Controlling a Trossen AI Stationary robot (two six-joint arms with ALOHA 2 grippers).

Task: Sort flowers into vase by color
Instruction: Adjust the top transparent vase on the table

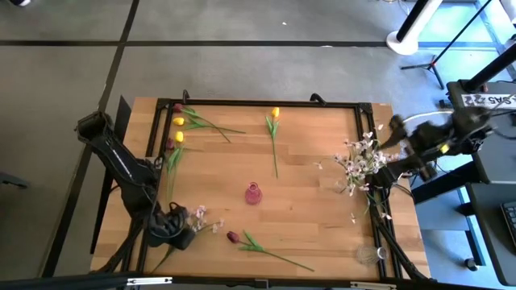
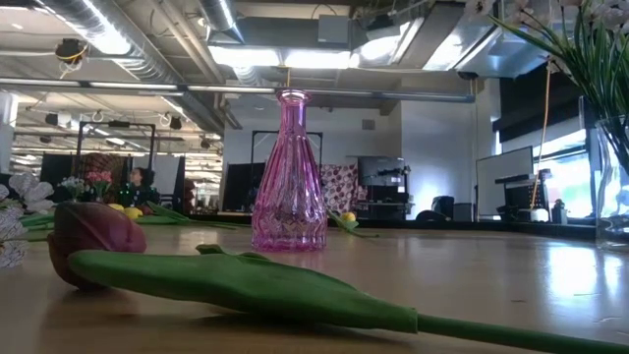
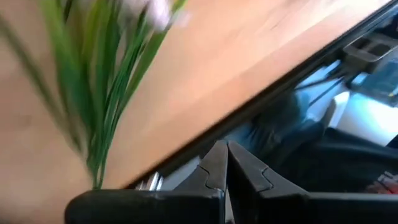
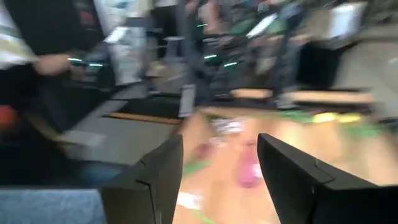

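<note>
A pink glass vase (image 1: pixel 253 193) (image 2: pixel 287 177) stands mid-table. A maroon tulip (image 1: pixel 234 237) (image 2: pixel 93 241) lies on its side near the near edge. One yellow tulip (image 1: pixel 275 113) lies by the far edge. More yellow and maroon tulips (image 1: pixel 177 129) lie at the far left. White-pink sprays (image 1: pixel 359 165) stand in a clear vase (image 2: pixel 609 187) at the right. Another spray (image 1: pixel 201 219) (image 3: pixel 99 93) lies by my left gripper (image 1: pixel 176 229) (image 3: pixel 225 155), which is shut on nothing. My right gripper (image 1: pixel 391 157) (image 4: pixel 221 143) is open beside the sprays in the vase.
A dark metal frame (image 1: pixel 266 103) runs round the wooden table top. A small clear glass (image 1: pixel 369 255) stands at the near right corner. Bare wood (image 1: pixel 314 217) lies between the pink vase and the sprays. A person's arm (image 4: pixel 37 62) shows blurred beyond the table.
</note>
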